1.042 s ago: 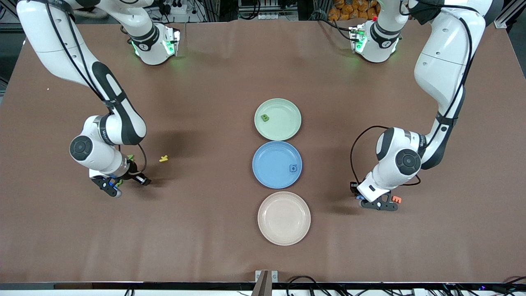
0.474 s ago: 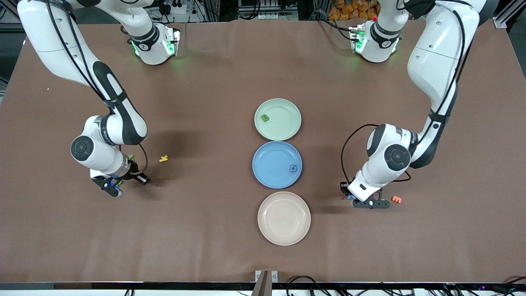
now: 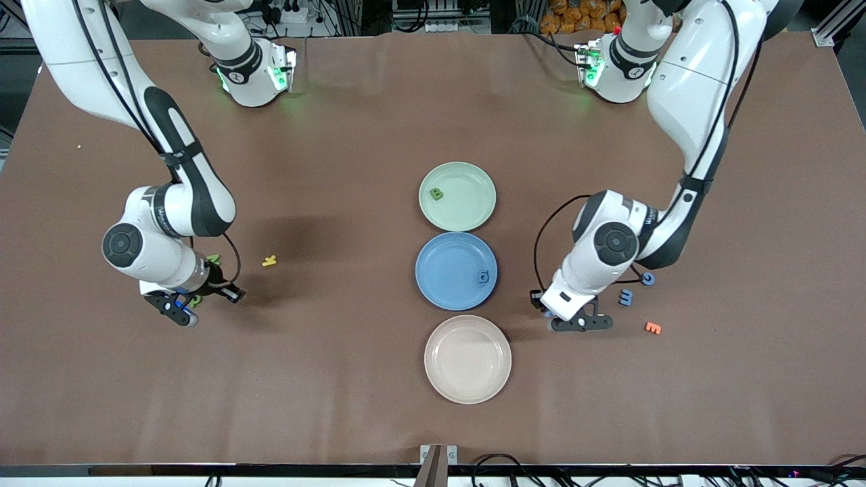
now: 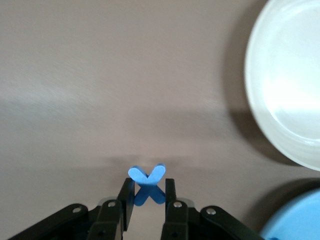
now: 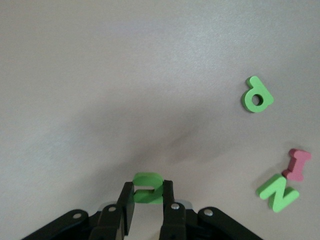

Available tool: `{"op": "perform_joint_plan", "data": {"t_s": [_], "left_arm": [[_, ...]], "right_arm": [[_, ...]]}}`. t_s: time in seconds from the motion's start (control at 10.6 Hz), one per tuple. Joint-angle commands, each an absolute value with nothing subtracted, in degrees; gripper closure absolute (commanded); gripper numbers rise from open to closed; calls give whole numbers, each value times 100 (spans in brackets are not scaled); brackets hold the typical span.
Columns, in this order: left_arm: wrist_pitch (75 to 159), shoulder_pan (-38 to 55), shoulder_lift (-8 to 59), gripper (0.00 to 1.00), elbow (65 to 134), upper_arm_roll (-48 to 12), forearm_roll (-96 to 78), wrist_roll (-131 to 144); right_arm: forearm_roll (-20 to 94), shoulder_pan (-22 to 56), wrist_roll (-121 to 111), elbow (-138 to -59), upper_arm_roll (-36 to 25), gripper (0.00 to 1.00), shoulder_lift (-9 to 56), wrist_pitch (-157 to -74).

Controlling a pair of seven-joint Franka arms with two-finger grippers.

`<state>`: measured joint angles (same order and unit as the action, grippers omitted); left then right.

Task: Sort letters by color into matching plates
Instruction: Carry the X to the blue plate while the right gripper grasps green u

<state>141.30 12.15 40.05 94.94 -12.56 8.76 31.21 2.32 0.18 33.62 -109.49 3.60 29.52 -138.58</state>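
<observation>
Brown tabletop: left pincer (image 4: 146, 199), clamping a blue X (image 4: 146, 176), has swung toward the plates; right pincer (image 5: 147, 200) has just clamped a green letter (image 5: 148, 187).

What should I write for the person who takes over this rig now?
Left hand: shut on a blue foam letter X, over the table beside the cream plate.
Right hand: shut on a green foam letter, toward the right arm's end.
Done: one green letter in the pale green round plate, one blue letter in the blue round plate.
Left: both held letters, two loose blue letters, two loose green letters.
</observation>
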Motion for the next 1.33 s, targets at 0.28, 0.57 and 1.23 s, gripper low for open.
{"op": "perform_joint_plan", "data": {"t_s": [0.28,0.57,1.23], "left_arm": [[14019,1985,3902,100,9413,-1204,747,4217],[14019,2311,3964,100,9255,-1213,738,4473],[13791,2654,3946,0,9316,-1187,694,4500]], "right_arm": [[343,500,3428,-11057,588,100,2224,-13192],[334,527,3410,-11057,982,100,2188,-13192],[264,913,4945,-11013,2055,100,2039,-13271]]}}
